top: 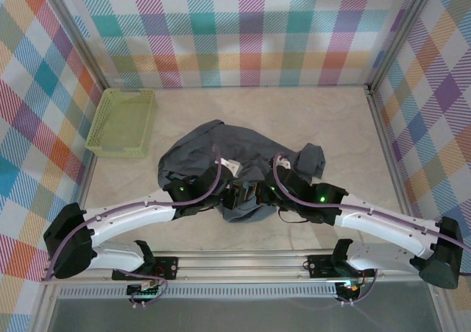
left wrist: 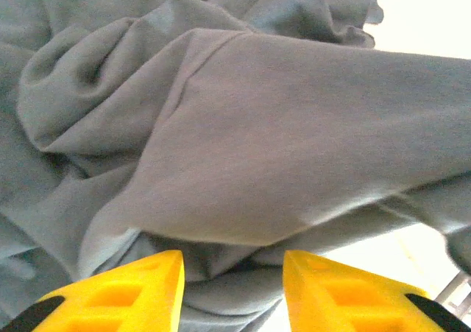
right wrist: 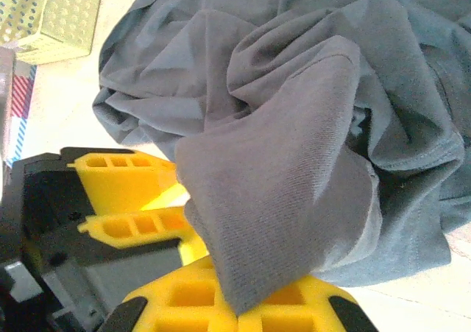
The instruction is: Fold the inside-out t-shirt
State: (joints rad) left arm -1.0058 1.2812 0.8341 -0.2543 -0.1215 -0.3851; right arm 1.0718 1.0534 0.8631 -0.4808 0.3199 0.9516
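The lime-green mesh basket (top: 121, 126) sits at the far left of the table (top: 309, 118), well apart from the dark slate-grey t-shirt (top: 221, 152), which lies bunched in the middle.

Both arms reach in to the near edge of the heap. The left gripper (left wrist: 234, 291) is at the near middle of the cloth. Its yellow fingers (left wrist: 132, 291) stand apart, with loose folds lying in the gap and just beyond them. We see no pinch there.

Just to its right, almost touching it, the right gripper (right wrist: 239, 313) is closed tight on a raised flap of the shirt, and the cloth rises from between its fingertips in a stiff peak.

The heap's long axis runs left to right across the table. The broader mass is on the left, and a narrower lobe reaches out to the far right. We cannot tell which way the collar or hem points.

The fabric is plain, matte and deeply creased. A stitched seam is visible in the right wrist view.
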